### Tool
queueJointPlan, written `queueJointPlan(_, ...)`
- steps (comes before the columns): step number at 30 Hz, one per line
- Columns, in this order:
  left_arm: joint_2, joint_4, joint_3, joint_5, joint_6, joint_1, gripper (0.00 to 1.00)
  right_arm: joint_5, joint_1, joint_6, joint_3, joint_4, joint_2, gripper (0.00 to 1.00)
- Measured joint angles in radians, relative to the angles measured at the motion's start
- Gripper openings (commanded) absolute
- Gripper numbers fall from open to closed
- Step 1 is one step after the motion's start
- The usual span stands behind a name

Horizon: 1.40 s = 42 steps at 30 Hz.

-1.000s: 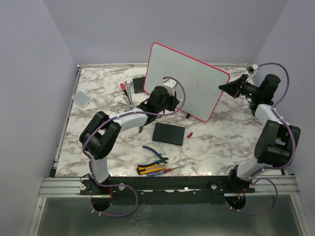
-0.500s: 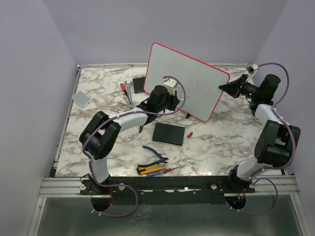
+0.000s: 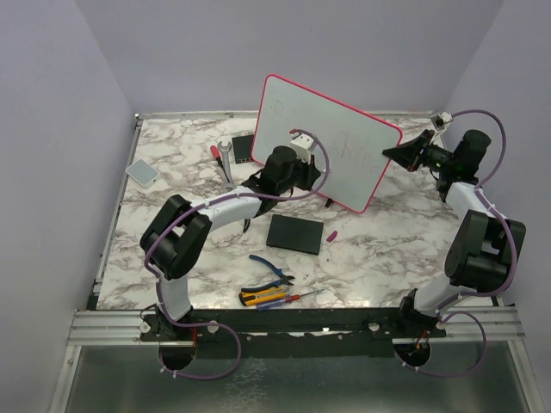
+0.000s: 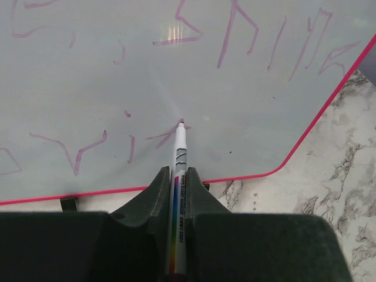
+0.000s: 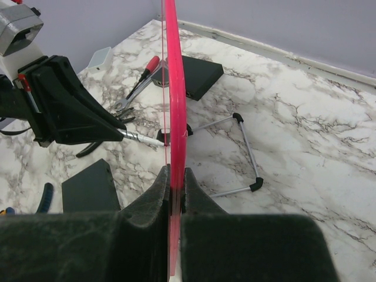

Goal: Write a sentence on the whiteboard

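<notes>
The whiteboard (image 3: 331,142), white with a pink-red frame, stands tilted on a wire stand at the back of the table. Faint pink lettering of the sentence (image 4: 247,41) runs across it in two lines. My left gripper (image 4: 177,176) is shut on a white marker (image 4: 178,176), whose tip touches the board (image 4: 117,88) at a stroke in the lower line. My right gripper (image 5: 175,176) is shut on the board's pink edge (image 5: 174,106) at its right side. In the top view the left gripper (image 3: 303,168) is in front of the board and the right gripper (image 3: 398,155) at its right rim.
A black slab (image 3: 294,233) lies in front of the board, a small pink cap (image 3: 332,234) beside it. Pliers and screwdrivers (image 3: 271,288) lie near the front edge. A grey pad (image 3: 142,171) is at the left, a wrench (image 3: 225,159) and a dark box (image 3: 244,147) behind the left arm.
The left gripper with the marker has shifted slightly to the right and up along the board. The right arm and the board have not moved.
</notes>
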Motion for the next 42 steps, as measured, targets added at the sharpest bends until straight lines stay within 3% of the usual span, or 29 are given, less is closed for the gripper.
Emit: queueJointPlan(42,0.008,-0.08,-0.011,0.003,0.039,0.037,0.0,0.0,0.0,0.0,0.0,0.0,0.0,0.01)
